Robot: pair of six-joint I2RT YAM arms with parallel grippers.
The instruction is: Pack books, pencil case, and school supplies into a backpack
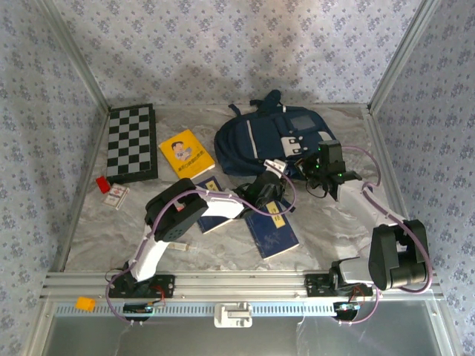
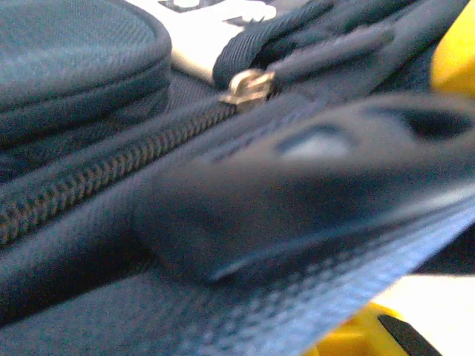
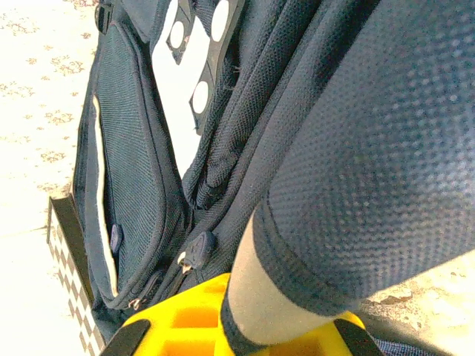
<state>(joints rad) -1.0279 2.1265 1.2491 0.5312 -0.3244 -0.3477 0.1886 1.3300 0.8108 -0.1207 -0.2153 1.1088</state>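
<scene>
**Evidently nothing packed yet: both arms at the backpack's zip**

The backpack lies flat in the upper middle of the overhead view. Its zip has its teeth meshed to the left of the metal slider. The right gripper is clamped on a fold of fabric at the backpack's right edge. In the right wrist view the cloth runs down between the yellow fingers. The left gripper sits at the backpack's lower edge, tight against the zip, with a blurred dark tab across its camera. I cannot tell whether its jaws are open or closed on anything. Lower in the overhead frame, the yellow book and blue books lie on the table.

As I judge it, a pull on the zip could drag the whole backpack if the right gripper's pinch slips. Loose fabric could jam the slider. The left forearm passes over one blue book and might sweep it aside.
</scene>
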